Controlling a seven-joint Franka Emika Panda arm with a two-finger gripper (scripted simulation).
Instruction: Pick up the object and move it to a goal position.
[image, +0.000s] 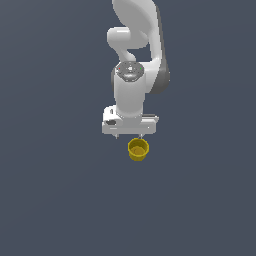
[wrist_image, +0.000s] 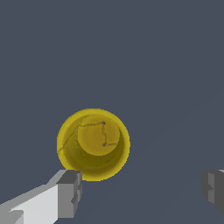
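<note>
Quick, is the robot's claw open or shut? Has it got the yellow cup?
Gripper: open, fingers wide apart, holding nothing. The yellow cup sits free, not between them.

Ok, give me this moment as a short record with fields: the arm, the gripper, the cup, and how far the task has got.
arm: white arm reaching down from above
gripper: gripper open, fingers spread wide, holding nothing
object: yellow cup, upright, opening facing up, hollow and empty
relation: in the wrist view the cup is apart from both fingers and not between them; it sits off to one side of the line joining them
surface: plain dark grey floor
task state: cup not yet grasped; no goal marker visible
</note>
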